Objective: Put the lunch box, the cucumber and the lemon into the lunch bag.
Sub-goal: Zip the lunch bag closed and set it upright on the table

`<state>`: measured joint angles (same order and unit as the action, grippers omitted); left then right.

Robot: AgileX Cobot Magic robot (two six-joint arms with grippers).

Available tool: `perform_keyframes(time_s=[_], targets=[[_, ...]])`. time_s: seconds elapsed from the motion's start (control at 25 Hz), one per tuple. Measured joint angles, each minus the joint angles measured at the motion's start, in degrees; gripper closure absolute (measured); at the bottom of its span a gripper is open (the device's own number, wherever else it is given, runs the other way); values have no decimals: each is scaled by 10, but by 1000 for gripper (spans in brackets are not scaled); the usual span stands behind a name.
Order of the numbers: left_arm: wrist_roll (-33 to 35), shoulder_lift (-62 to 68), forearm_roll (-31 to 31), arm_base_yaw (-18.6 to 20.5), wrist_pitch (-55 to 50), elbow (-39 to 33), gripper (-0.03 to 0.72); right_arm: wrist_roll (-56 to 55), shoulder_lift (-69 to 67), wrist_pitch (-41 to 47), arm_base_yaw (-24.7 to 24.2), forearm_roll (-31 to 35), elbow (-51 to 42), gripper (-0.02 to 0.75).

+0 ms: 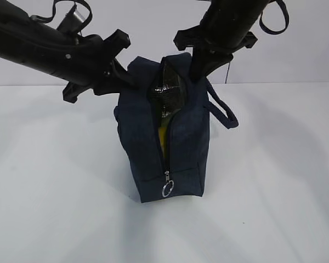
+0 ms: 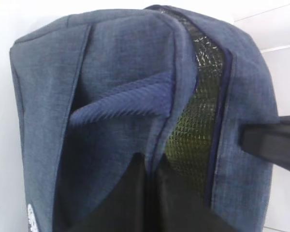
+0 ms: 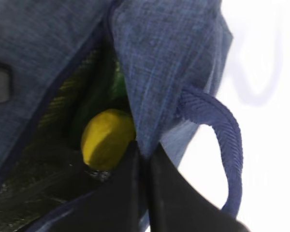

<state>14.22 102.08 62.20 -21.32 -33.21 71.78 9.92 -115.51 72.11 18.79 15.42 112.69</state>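
The navy lunch bag (image 1: 153, 148) stands on the white table with its top zipper open. My left gripper (image 1: 119, 74) is shut on the bag's left opening edge (image 2: 152, 159). On the opposite rim, my right gripper (image 1: 200, 70) is shut on the fabric (image 3: 145, 147). Inside, against the silvery lining (image 2: 198, 111), the yellow lemon (image 3: 106, 137) lies just beside my right fingers. A green patch above it is the cucumber (image 3: 117, 84). The lunch box is hidden.
The zipper's silver ring pull (image 1: 167, 189) hangs at the bag's near end. One looped handle (image 1: 225, 112) sticks out to the right, the other (image 2: 125, 99) lies against the left side. Bare white table (image 1: 49, 186) surrounds the bag.
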Motion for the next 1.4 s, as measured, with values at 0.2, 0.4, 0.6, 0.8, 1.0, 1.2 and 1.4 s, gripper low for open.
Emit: perform_keyframes(time_s=[0.2,0.4,0.6,0.8,1.0,1.2,1.4], targets=[[0,0,2,0,0,0,685,0,0,0,0,-17,0,703],[0,0,3,0,0,0,594,0,0,-4,0,-19,0,465],[0,0,6,0,1,1,476,0,4,-4,0,-23,0,272],[0,-1,7,17,-18,1,413,0,43,-4,0,-49,0,250],[6,-36,-4,46,-63,1,406,-13,94,-4,0,-57,0,246],[10,-88,-81,57,-122,1,404,-28,130,-3,0,-34,0,245],[12,-136,-122,57,-154,1,403,-37,152,-3,0,0,-9,245]])
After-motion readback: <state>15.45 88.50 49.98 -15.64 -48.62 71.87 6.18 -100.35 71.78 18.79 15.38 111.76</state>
